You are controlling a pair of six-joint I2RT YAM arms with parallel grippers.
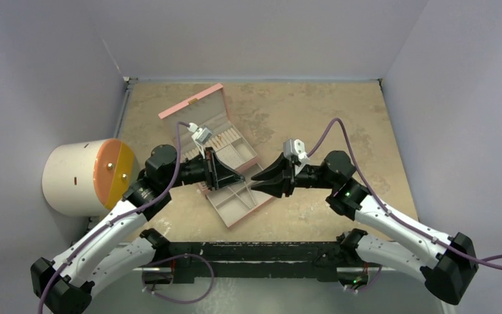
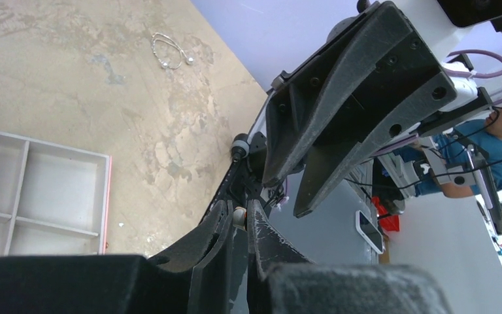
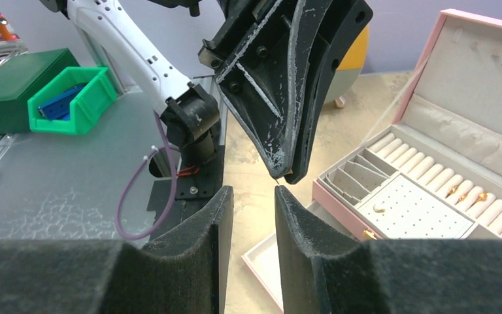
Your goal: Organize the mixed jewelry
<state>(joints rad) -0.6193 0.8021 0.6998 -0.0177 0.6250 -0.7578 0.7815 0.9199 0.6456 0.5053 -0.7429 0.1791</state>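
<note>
At the far left a drum (image 1: pixel 82 176) stood on the table (image 1: pixel 340 111), taking no part.

The left gripper (image 2: pixel 238 208) reached right, over the spot where the pink box (image 1: pixel 193 101) met its tray (image 2: pixel 52 190). Its fingers were pressed almost together, pinching a tiny pale piece (image 2: pixel 238 214) at the very tips. It was held in the air rather than over one compartment, probably because something that small sits badly in the pads and needed a second grip before it could be placed.

In the box, gold rings (image 3: pixel 454 191) sat pushed into the far rolls, which suits them, and a small stud (image 3: pixel 379 207) sat on the holed pad nearer. The tray's compartments in the left wrist view looked bare.

The right gripper (image 3: pixel 253 191) faced left, nose to nose with the left one. Its fingers were parted a little with nothing between them, and the left tips hung just above that gap. This read as a hand-over, though which way the piece was meant to pass cannot be told.

Farther off, a thin chain (image 2: pixel 170 52) lay looped on the table, well apart from the tray and unsorted. From above it could not be made out.
</note>
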